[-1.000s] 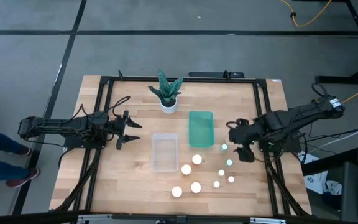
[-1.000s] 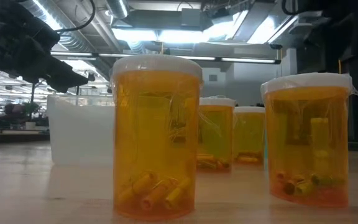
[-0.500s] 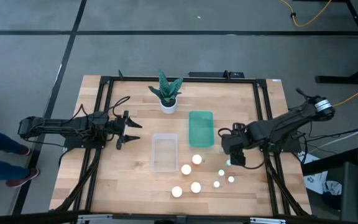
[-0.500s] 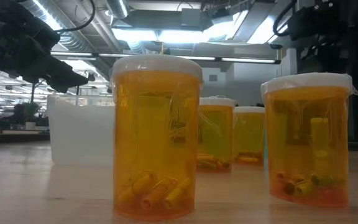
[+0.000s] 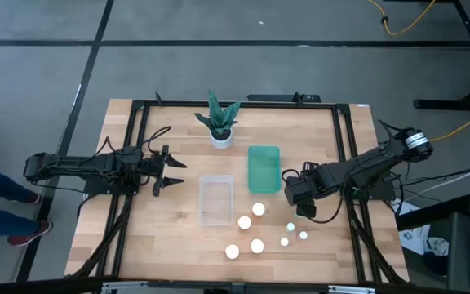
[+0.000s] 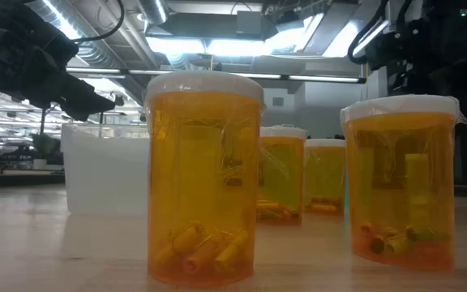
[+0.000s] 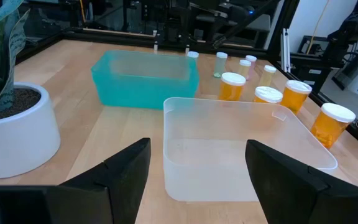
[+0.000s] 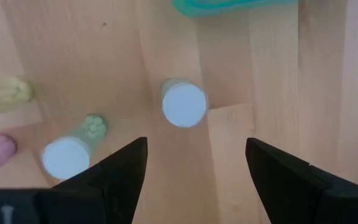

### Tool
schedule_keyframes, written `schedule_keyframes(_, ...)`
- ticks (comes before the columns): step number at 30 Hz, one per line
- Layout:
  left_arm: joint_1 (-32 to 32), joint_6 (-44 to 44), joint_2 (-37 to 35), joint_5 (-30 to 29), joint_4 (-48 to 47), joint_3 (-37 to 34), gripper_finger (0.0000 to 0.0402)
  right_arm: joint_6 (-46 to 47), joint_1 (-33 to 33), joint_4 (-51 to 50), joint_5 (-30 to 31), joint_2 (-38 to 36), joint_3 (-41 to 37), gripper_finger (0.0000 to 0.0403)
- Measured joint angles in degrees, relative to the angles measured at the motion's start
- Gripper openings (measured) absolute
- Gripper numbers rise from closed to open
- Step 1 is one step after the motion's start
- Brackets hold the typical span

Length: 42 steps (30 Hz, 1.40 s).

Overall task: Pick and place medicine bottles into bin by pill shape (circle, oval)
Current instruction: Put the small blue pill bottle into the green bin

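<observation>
Reaching inward from the counter's right edge, the right gripper [image 5: 299, 196] has moved toward the centre and now hovers, fingers spread, above a small green-tinted bottle [image 8: 184, 103] just beside the teal bin [image 5: 263, 169]. Both that bin and the clear bin [image 5: 216, 198] beside it look empty, while the medicine bottles [image 5: 257, 245] stand clustered toward the counter's front edge, the larger amber ones holding yellow pills. Near the left edge, the left gripper [image 5: 170, 172] waits with fingers apart, holding nothing.
</observation>
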Motion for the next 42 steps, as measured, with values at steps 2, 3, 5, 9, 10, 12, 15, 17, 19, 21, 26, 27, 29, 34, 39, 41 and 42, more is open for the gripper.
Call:
schedule_keyframes(2, 0.0, 0.0, 0.0, 0.0, 0.0, 0.0, 0.0254, -0.1, 0.0, 0.9, -0.2, 0.5, 0.0, 0.0273)
schedule_keyframes(3, 0.0, 0.0, 0.0, 0.0, 0.0, 0.0, 0.0254, -0.2, 0.0, 1.4, -0.2, 0.8, 0.0, 0.0273)
schedule_keyframes(5, 0.0, 0.0, 0.0, 0.0, 0.0, 0.0, 0.0254, -0.4, 0.0, 1.7, 0.0, 1.4, 0.0, 0.0273)
schedule_keyframes(9, 0.0, 0.0, 0.0, 0.0, 0.0, 0.0, 0.0254, -0.5, 0.0, 1.6, 0.0, 1.6, 0.0, 0.0273)
schedule_keyframes(10, 0.0, 0.0, 0.0, 0.0, 0.0, 0.0, 0.0254, -0.5, 0.0, 1.6, 0.0, 1.6, 0.0, 0.0273)
schedule_keyframes(12, 0.0, 0.0, 0.0, 0.0, 0.0, 0.0, 0.0254, -0.5, 0.0, 1.6, 0.1, 1.6, 0.0, 0.0273)
schedule_keyframes(15, 0.0, 0.0, 0.0, 0.0, 0.0, 0.0, 0.0254, -0.5, -0.1, 1.6, 0.1, 2.4, 0.0, 0.0273)
schedule_keyframes(17, 0.0, 0.0, 0.0, 0.0, 0.0, 0.0, 0.0254, -0.6, -0.3, 2.4, 0.1, 3.0, -0.5, 0.0273)
schedule_keyframes(19, 0.0, 0.0, 0.0, 0.0, 0.0, 0.0, 0.0254, -0.6, -0.3, 4.3, 0.1, 3.2, -2.0, 0.0273)
schedule_keyframes(21, 0.0, 0.0, 0.0, 0.0, 0.0, 0.0, 0.0254, -0.4, -0.4, 5.9, 0.8, 3.2, -3.6, 0.0273)
schedule_keyframes(26, 0.0, 0.0, 0.0, 0.0, 0.0, 0.0, 0.0254, -0.2, -0.5, 8.0, 2.3, 3.2, -4.7, 0.0273)
schedule_keyframes(27, 0.0, 0.2, 0.0, 0.0, 0.0, 0.0, 0.0254, -0.4, -0.5, 8.9, 2.3, 3.2, -4.7, 0.0273)
schedule_keyframes(29, 0.0, 0.8, 0.0, 0.0, 0.0, 0.0, 0.0254, -0.8, -0.5, 9.9, 2.2, 3.2, -4.7, 0.0273)
schedule_keyframes(34, 0.0, 1.8, 0.0, 0.0, 0.0, 0.0, 0.0254, -1.8, -0.5, 10.4, 2.1, 3.2, -4.7, 0.0268)
schedule_keyframes(39, 0.0, 1.8, 0.0, 0.0, 0.0, 0.0, 0.0254, -1.8, -0.5, 10.8, 2.1, 3.2, -4.7, 0.0236)
schedule_keyframes(41, 0.0, 1.8, 0.0, 0.0, 0.0, 0.0, 0.0254, -1.7, -0.5, 10.8, 2.1, 3.2, -4.7, 0.0218)
schedule_keyframes(42, 0.0, 1.8, 0.0, 0.0, 0.0, 0.0, 0.0254, -1.7, -0.5, 10.9, 2.1, 3.2, -4.7, 0.0208)
